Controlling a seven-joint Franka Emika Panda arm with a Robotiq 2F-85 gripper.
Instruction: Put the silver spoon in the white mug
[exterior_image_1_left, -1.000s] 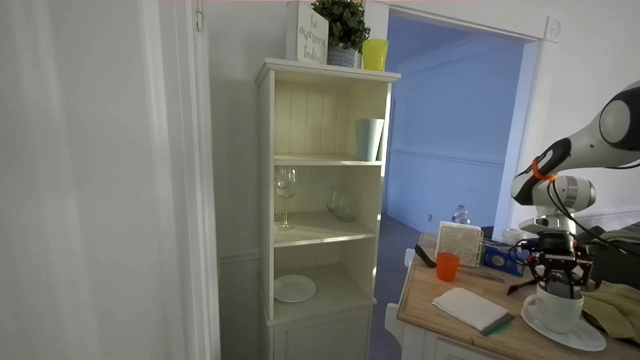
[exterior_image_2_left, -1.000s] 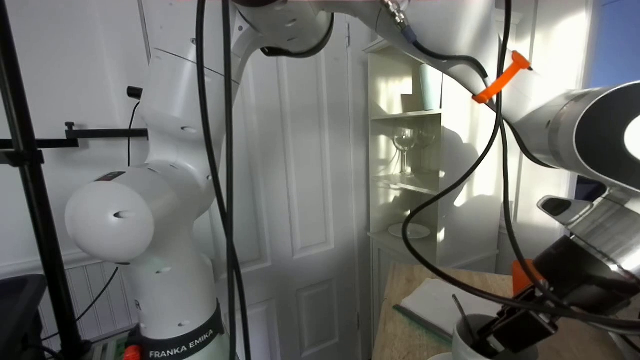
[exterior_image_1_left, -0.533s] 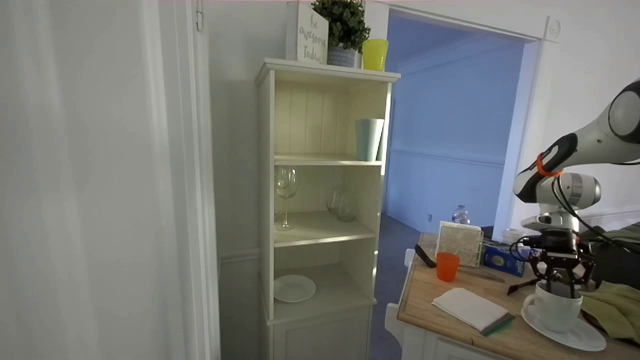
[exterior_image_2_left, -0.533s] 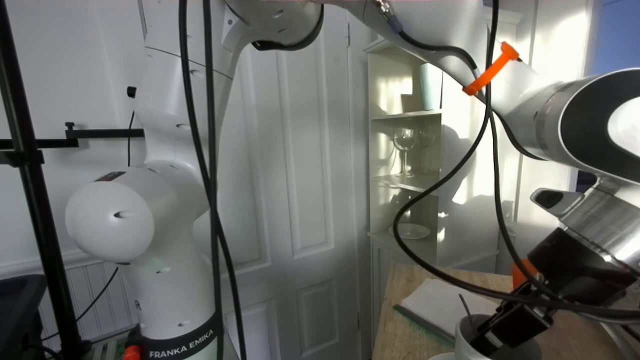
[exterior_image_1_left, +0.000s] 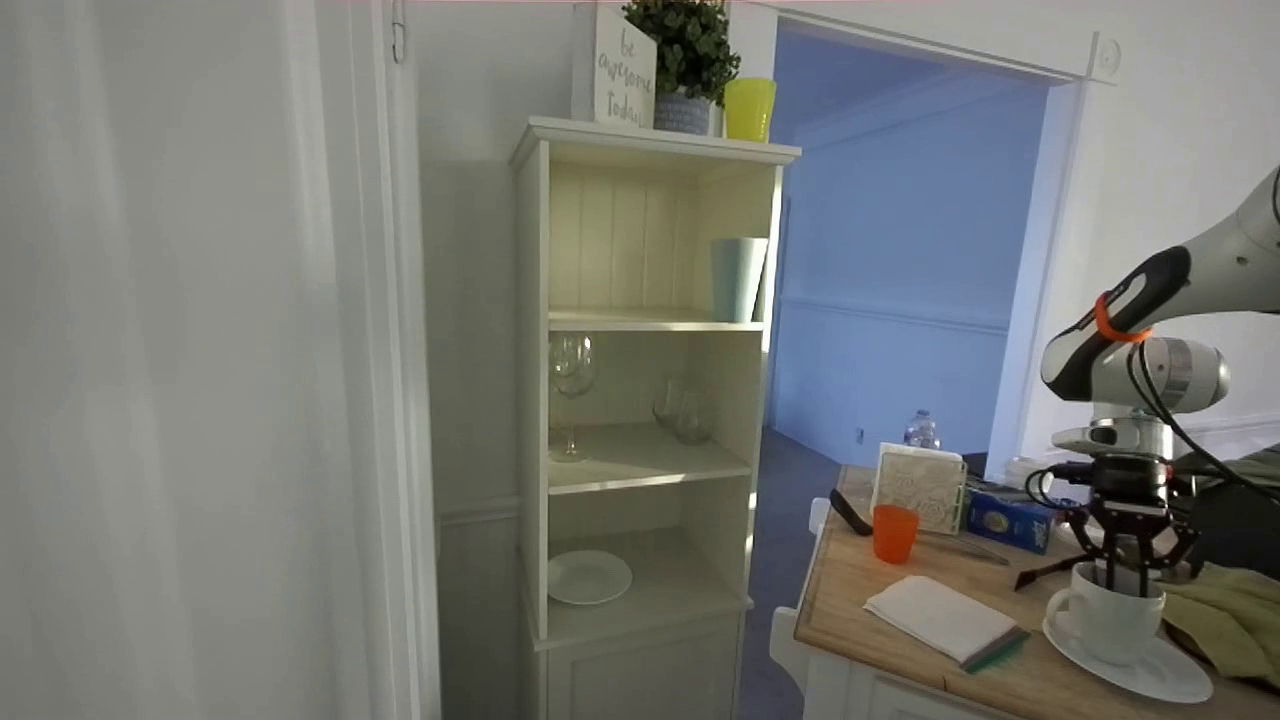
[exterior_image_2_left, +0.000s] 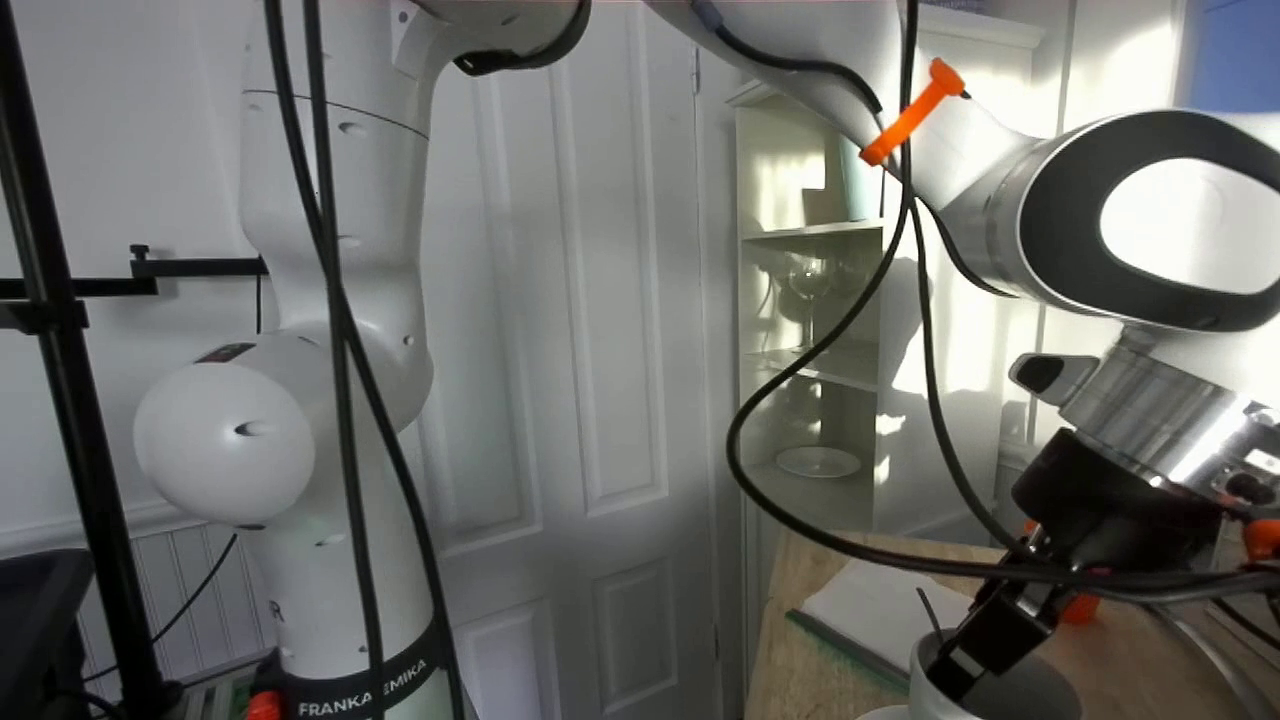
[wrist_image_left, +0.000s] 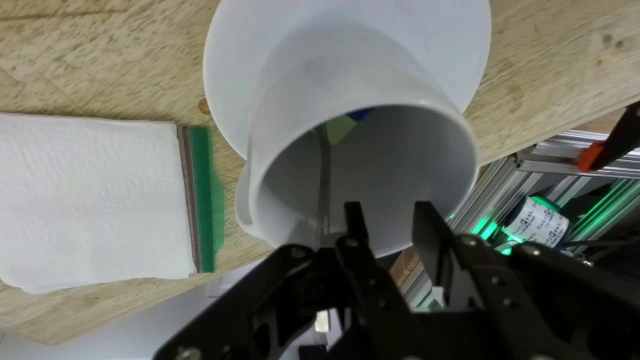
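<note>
The white mug (exterior_image_1_left: 1105, 625) stands upright on a white saucer (exterior_image_1_left: 1165, 675); it also shows in the wrist view (wrist_image_left: 325, 95). The silver spoon (wrist_image_left: 325, 185) is inside the mug, leaning against its wall on the handle side. Its handle (exterior_image_2_left: 930, 614) sticks up above the rim in an exterior view. My gripper (wrist_image_left: 387, 207) is open, its two fingers apart with nothing between them. The spoon lies outside the left finger in the wrist view. The fingertips (exterior_image_1_left: 1127, 585) reach into the mug's mouth in both exterior views. The far end of the spoon is partly hidden by the mug's rim.
A stack of white napkins (exterior_image_1_left: 945, 617) with a green edge lies beside the saucer. An orange cup (exterior_image_1_left: 895, 533), a blue box (exterior_image_1_left: 1008, 520) and a black-handled utensil (exterior_image_1_left: 850, 512) stand farther back. An olive cloth (exterior_image_1_left: 1225, 610) lies close behind the saucer.
The arm has shifted and the wrist has risen slightly, tilting the gripper within the mug's mouth. The mug moved very slightly early on. The spoon stays leaning in the mug.
</note>
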